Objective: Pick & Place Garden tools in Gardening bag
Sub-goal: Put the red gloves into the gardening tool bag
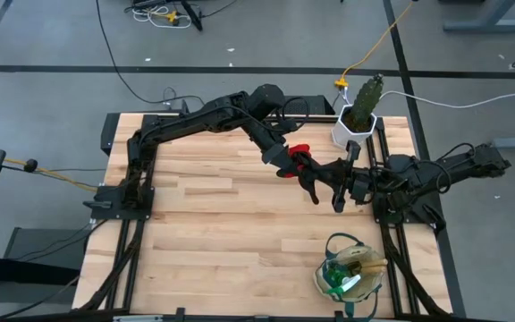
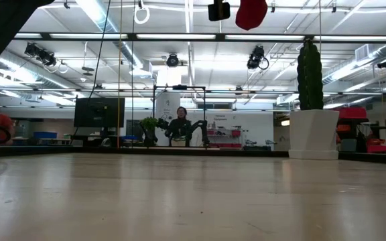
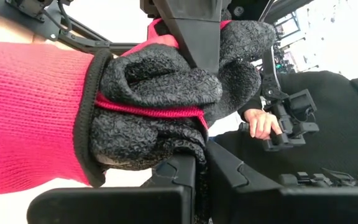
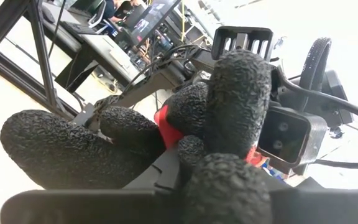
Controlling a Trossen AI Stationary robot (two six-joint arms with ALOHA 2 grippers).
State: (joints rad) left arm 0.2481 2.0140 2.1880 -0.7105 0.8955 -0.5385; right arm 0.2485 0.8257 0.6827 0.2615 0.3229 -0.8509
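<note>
Held aloft above mid-table in the left gripper (image 1: 299, 164), clamped tight on the black part of the red-and-black glove (image 1: 304, 163), apparently for a hand-over. Met just right by the right gripper (image 1: 327, 178), fingers narrowing around the black glove fingers (image 4: 241, 93), grip not certain. Parked at the near right corner, the gardening bag (image 1: 322, 279), mouth up, already holding tools, ready to receive.

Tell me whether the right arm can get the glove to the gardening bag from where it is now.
Probably yes. The right gripper meets the left gripper on the red-and-black glove above mid-table; the gardening bag sits on the right arm's side, with bare tabletop between. The left gripper's hold must let go first.
</note>
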